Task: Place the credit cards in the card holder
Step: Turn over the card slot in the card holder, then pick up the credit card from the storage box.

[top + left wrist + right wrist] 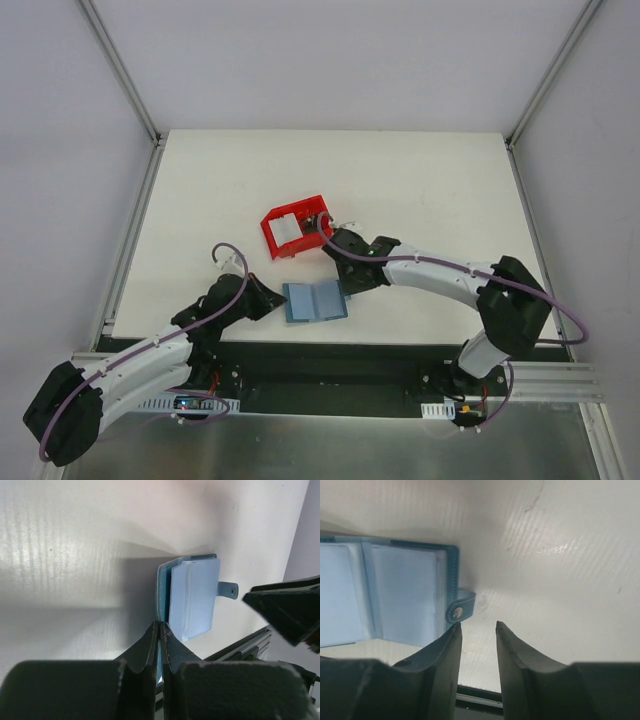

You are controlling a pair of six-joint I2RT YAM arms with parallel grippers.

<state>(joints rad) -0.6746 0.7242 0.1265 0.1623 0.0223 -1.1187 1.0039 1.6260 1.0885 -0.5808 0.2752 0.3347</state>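
The card holder (315, 301) lies spread open near the table's front edge, its lighter blue pockets facing up. My left gripper (276, 300) is shut on its left cover edge; in the left wrist view (160, 626) a teal sliver sits between the closed fingers, with the card holder (192, 597) beyond. My right gripper (350, 283) is open and empty at the holder's right edge. In the right wrist view (477, 627) its left fingertip is just below the snap tab (460, 608). A white credit card (287, 230) lies in the red bin (272, 241). A dark card shows in the bin's right part.
The red bin sits tilted just behind the card holder, close to the right arm's wrist. The table's front edge and the metal rail (475, 692) lie right below both grippers. Frame posts stand at the back corners.
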